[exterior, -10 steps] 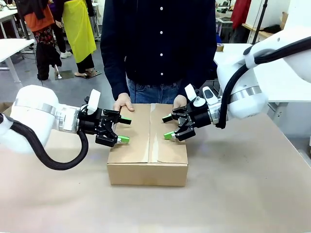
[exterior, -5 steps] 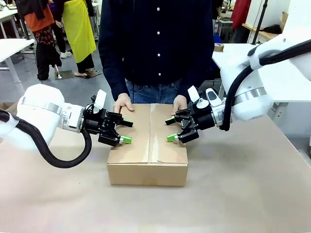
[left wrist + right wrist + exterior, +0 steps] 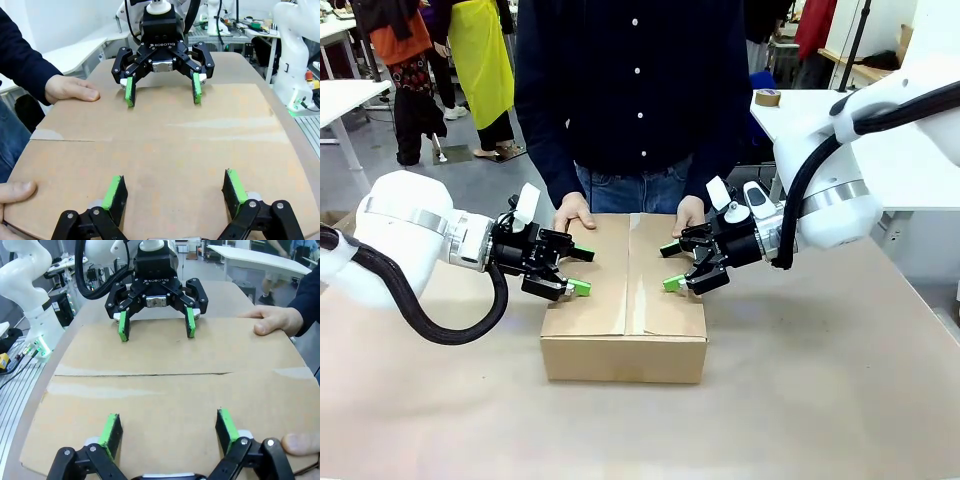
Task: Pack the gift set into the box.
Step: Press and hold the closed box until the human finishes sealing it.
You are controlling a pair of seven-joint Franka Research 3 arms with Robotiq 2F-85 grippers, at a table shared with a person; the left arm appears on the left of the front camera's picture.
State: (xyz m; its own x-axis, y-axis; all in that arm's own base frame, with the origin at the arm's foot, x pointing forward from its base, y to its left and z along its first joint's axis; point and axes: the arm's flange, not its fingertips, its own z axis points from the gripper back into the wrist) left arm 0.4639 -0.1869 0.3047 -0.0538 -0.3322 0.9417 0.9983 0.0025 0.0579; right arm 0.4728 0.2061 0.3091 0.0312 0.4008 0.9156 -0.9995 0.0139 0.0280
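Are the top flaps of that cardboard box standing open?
No, the box has its top flaps folded flat, meeting along a seam down the middle.

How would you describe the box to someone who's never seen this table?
Start at the tan table, just in front of the person in the dark shirt. The box sits mid-table, with the open left gripper and open right gripper reaching over its two sides and the person's hands on its far edge. It is plain brown cardboard, its top flaps closed along a centre seam.

Workshop-like lab: white worktables (image 3: 345,95), tape roll (image 3: 768,97), grey floor (image 3: 470,190)
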